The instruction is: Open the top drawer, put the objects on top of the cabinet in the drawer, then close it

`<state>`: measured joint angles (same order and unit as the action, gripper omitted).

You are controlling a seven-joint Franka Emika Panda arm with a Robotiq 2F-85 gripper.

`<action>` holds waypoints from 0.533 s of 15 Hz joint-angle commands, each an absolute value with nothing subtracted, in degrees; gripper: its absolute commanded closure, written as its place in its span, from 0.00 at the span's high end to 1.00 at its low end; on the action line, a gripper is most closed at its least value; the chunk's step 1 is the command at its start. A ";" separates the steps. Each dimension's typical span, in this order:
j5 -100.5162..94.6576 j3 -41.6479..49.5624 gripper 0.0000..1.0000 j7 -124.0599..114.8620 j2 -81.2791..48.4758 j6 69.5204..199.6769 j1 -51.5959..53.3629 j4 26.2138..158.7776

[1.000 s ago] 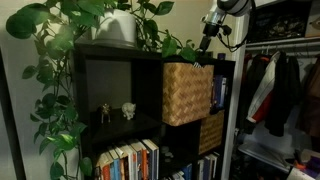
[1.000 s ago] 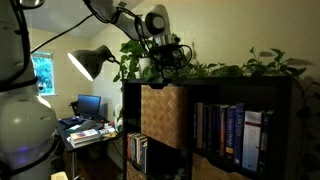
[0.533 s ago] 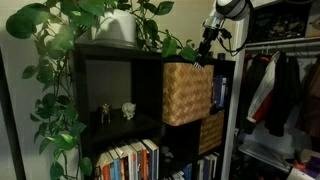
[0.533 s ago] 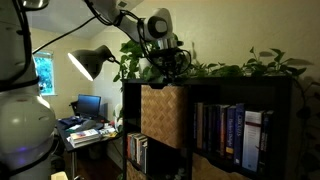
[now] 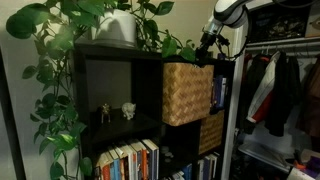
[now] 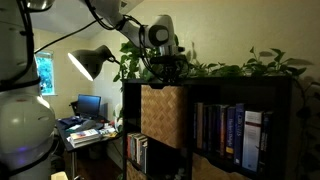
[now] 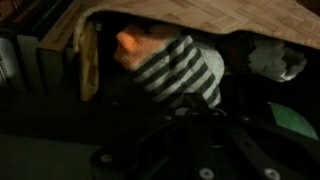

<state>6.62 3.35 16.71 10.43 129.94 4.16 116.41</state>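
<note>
Plainly, the risk is a snag. Pothos leaves (image 5: 150, 35) crowd the cabinet (image 5: 120, 52) top left of the gripper (image 5: 207, 42), and a careless reach could knock the striped soft toy (image 7: 175, 65) or the white fluffy toy (image 7: 278, 62) to its right about in the drawer. The arm bends down over the wicker drawer (image 5: 188, 92). The fingers are shut.
</note>
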 commanded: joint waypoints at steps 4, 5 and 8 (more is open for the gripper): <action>7.17 2.77 0.05 15.52 10.23 130.84 3.07 120.77; 7.05 2.75 0.04 15.47 10.30 130.76 2.97 121.03; 6.44 2.60 0.29 15.60 11.80 130.53 2.78 120.30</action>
<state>6.59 3.35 16.56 9.93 130.52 3.52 119.36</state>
